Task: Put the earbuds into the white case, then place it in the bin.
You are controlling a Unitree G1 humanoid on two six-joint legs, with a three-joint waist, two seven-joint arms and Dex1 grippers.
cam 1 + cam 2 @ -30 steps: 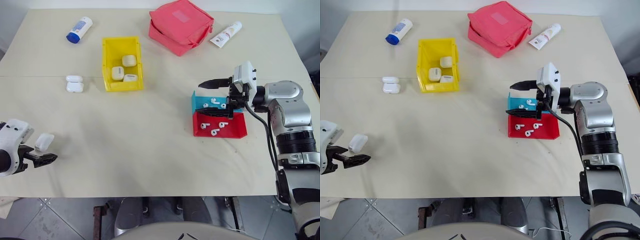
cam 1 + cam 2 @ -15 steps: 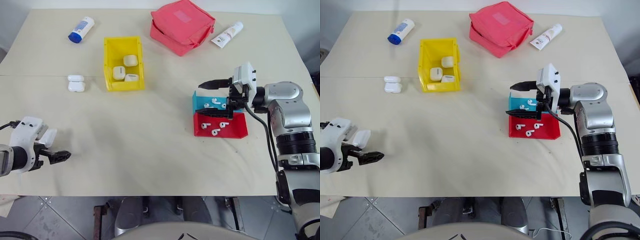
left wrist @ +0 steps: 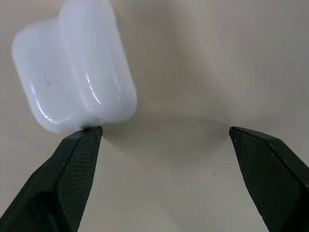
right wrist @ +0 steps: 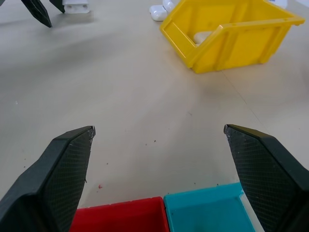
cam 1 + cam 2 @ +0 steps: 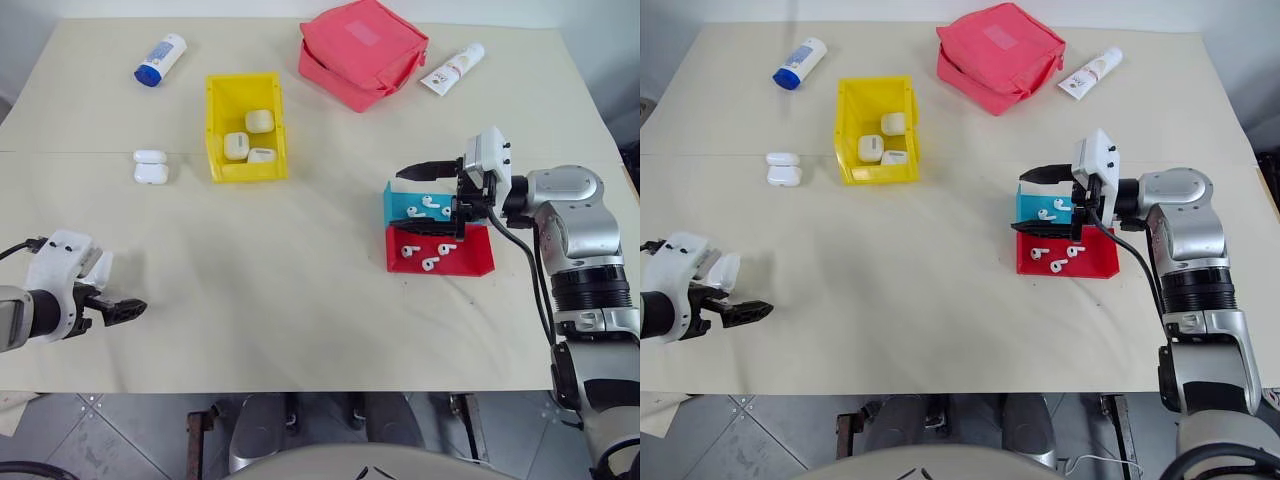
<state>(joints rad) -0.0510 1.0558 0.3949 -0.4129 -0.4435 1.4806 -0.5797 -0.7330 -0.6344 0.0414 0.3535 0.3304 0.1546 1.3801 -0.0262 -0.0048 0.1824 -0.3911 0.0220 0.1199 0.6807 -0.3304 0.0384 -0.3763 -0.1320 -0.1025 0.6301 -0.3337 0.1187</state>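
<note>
Down at the table's near left edge, the left gripper (image 3: 164,135) hovers with fingers spread wide, one fingertip just beside a small glossy white rounded case (image 3: 72,77) lying on the beige tabletop (image 5: 300,280). The right gripper (image 5: 428,198), also wide open and empty, hangs over the small blue tray (image 5: 398,208) and red tray (image 5: 470,262) holding tiny white earbuds (image 5: 428,264). The bright yellow plastic bin (image 5: 222,172), well apart, holds three similar cases.
</note>
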